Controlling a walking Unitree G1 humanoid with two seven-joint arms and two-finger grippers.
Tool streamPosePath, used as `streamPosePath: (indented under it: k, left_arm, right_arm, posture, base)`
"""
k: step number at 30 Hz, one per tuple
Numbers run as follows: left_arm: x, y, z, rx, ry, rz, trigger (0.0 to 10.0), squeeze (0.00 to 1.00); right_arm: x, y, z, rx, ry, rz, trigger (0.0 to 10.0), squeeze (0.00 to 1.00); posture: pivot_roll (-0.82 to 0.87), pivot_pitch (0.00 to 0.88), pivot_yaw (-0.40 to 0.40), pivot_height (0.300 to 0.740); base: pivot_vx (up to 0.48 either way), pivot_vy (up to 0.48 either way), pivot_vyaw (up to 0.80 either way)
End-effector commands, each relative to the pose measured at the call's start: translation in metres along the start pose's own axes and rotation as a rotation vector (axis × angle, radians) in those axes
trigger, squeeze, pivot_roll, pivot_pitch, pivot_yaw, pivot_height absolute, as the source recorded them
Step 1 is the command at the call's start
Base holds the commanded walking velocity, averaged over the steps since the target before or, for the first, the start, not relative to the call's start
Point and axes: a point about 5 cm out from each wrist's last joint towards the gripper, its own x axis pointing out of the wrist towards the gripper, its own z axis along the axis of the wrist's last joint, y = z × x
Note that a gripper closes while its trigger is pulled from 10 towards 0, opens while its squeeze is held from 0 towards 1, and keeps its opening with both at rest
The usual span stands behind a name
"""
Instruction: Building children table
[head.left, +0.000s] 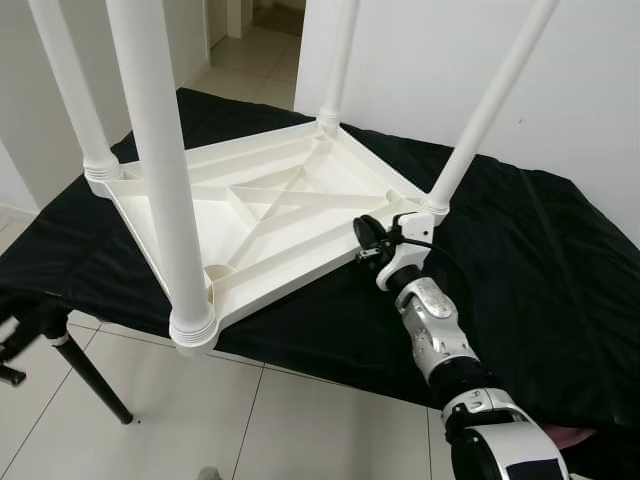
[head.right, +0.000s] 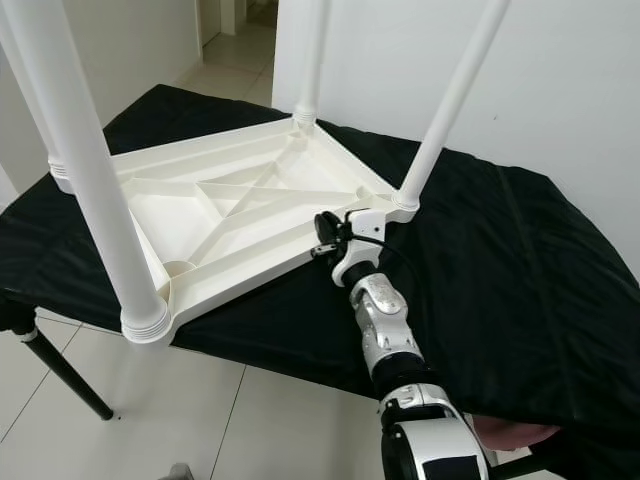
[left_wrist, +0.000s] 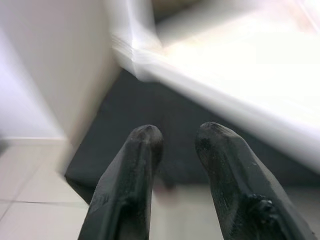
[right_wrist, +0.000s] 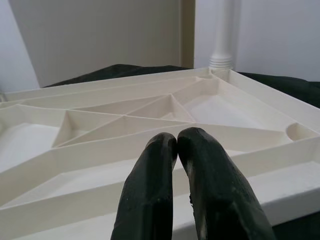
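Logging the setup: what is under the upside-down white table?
A black cloth lies under the white table, draped over a stand with one black leg showing. The stand's top is hidden. The right gripper rests at the table's rim.

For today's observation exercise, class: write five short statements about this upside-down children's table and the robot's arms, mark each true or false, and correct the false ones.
1. The white table lies upside down on a black cloth. True.
2. Only two legs are fitted. False: all four corners carry a leg, such as the near leg.
3. The right gripper is at the table's edge, beside a corner leg. True.
4. The right gripper's fingers are spread wide apart. False: they are together.
5. The floor is carpeted. False: it is pale tile.
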Motion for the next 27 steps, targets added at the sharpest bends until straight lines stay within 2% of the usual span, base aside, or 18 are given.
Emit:
streamPosePath:
  k: [1,6,8,10,14,15,17,18,20,21,24,27]
  left_arm:
    - [0.009,-0.007,0.0,-0.047,-0.023,0.053,10.0,0.0]
    - [0.017,-0.017,0.0,-0.121,-0.08,0.097,10.0,0.0]
    - [0.022,-0.025,-0.004,-0.233,-0.123,0.152,10.0,0.0]
    - [0.025,-0.032,-0.007,-0.288,-0.141,0.179,10.0,0.0]
    - [0.032,-0.051,-0.007,-0.329,-0.147,0.157,10.0,0.0]
    - [0.032,-0.051,-0.007,-0.329,-0.147,0.157,10.0,0.0]
    - [0.04,-0.069,-0.003,-0.353,-0.153,0.128,10.0,0.0]
    - [0.04,-0.069,-0.003,-0.353,-0.153,0.128,10.0,0.0]
    - [0.044,-0.087,0.0,-0.364,-0.164,0.055,10.0,0.0]
    - [0.044,-0.087,0.0,-0.364,-0.164,0.055,10.0,0.0]
    - [0.048,-0.12,0.003,-0.384,-0.165,-0.106,10.0,0.0]
    - [0.052,-0.138,0.004,-0.397,-0.158,-0.184,10.0,0.0]
  right_arm:
    - [-0.003,0.0,-0.003,0.001,0.003,-0.007,10.0,0.0]
    - [-0.005,-0.001,-0.003,0.0,0.001,-0.012,10.0,0.0]
    - [-0.007,-0.002,-0.004,-0.002,0.002,-0.02,10.0,0.0]
    - [-0.009,-0.003,-0.005,-0.003,0.002,-0.022,10.0,0.0]
    - [-0.01,-0.003,-0.005,-0.003,0.003,-0.023,10.0,0.0]
    - [-0.01,-0.003,-0.005,-0.003,0.003,-0.023,10.0,0.0]
    - [-0.009,-0.002,-0.005,0.0,0.005,-0.026,10.0,0.0]
    - [-0.009,-0.002,-0.005,0.0,0.005,-0.026,10.0,0.0]
    - [-0.008,0.001,-0.006,0.003,0.007,-0.024,10.0,0.0]
    - [-0.008,0.001,-0.006,0.003,0.007,-0.024,10.0,0.0]
    - [-0.008,0.006,-0.007,0.016,0.004,-0.033,10.0,0.0]
    - [-0.008,0.008,-0.007,0.019,-0.004,-0.044,10.0,0.0]
  posture:
    - [0.15,0.0,-0.09,0.74]
    - [0.13,0.0,-0.087,0.74]
    - [0.12,0.0,-0.087,0.74]
    - [0.12,0.0,-0.086,0.74]
    - [0.11,0.0,-0.087,0.74]
    - [0.11,0.0,-0.087,0.74]
    - [0.11,0.0,-0.093,0.74]
    - [0.11,0.0,-0.093,0.74]
    - [0.11,0.0,-0.093,0.74]
    - [0.11,0.0,-0.093,0.74]
    - [0.1,0.0,-0.084,0.74]
    - [0.09,0.0,-0.078,0.74]
  base:
    - [0.0,0.0,0.0]
    - [0.0,0.0,0.0]
    - [0.0,0.0,0.0]
    - [0.0,0.0,0.0]
    - [0.0,0.0,0.0]
    - [0.0,0.0,0.0]
    - [0.0,0.0,0.0]
    - [0.0,0.0,0.0]
    - [0.0,0.0,0.0]
    - [0.0,0.0,0.0]
    - [0.0,0.0,0.0]
    - [0.0,0.0,0.0]
